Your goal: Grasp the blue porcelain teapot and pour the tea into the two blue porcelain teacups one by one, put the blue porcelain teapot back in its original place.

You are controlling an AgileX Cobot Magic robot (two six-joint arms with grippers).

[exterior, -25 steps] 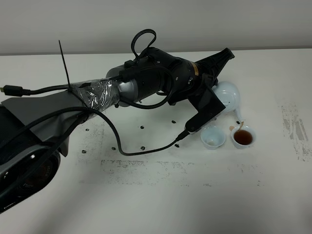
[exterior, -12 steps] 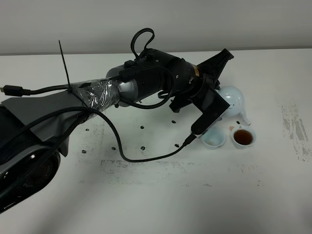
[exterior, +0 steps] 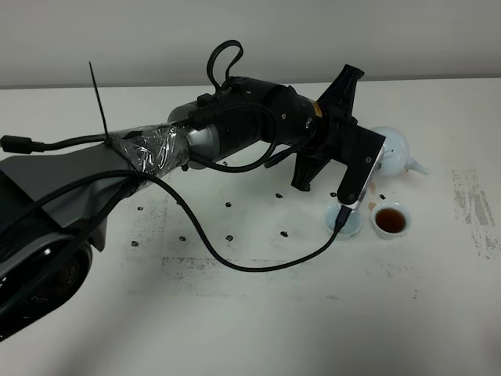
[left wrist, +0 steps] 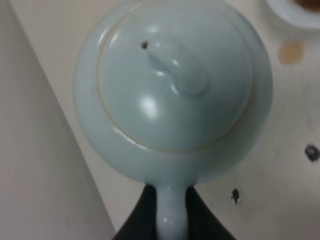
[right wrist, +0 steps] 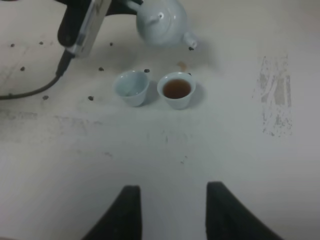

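from the high camera, the left arm's wrist housing covers part of the left teacup and the handle of the teapot. in the left wrist view the handle and the right teacup run off the picture's edge. the right wrist view is soft.

The pale-blue glossy teapot sat roughly upright, knobbed lid on. Near the teapot, on its spout side, the full cup, small, pale-blue and handleless, held brown tea. Just beside it, the second cup, a matching one, stood upright and looked almost empty.
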